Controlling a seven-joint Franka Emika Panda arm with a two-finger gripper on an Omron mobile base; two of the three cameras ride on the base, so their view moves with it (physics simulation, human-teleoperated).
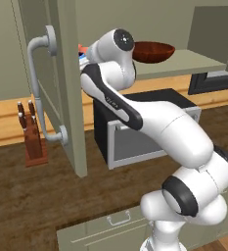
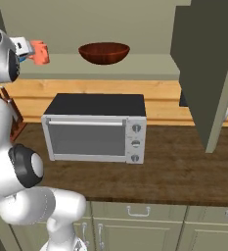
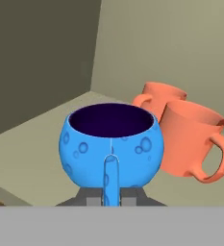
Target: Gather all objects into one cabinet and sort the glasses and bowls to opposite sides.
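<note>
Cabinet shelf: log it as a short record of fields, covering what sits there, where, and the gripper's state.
shelf: grey-green cabinet shelf, doors open
blue cup: handled, bright blue, upright, at the shelf's left end, handle between the finger tips
gripper: shut on the blue cup's handle
pink mugs: two, upright, close beside the blue cup
brown bowl: wide, dark red-brown, upright, apart toward the shelf's middle
below: toaster oven on the wooden counter

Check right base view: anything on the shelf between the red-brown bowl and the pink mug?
Nothing. The shelf is bare between the red-brown bowl and the pink mug.
</note>
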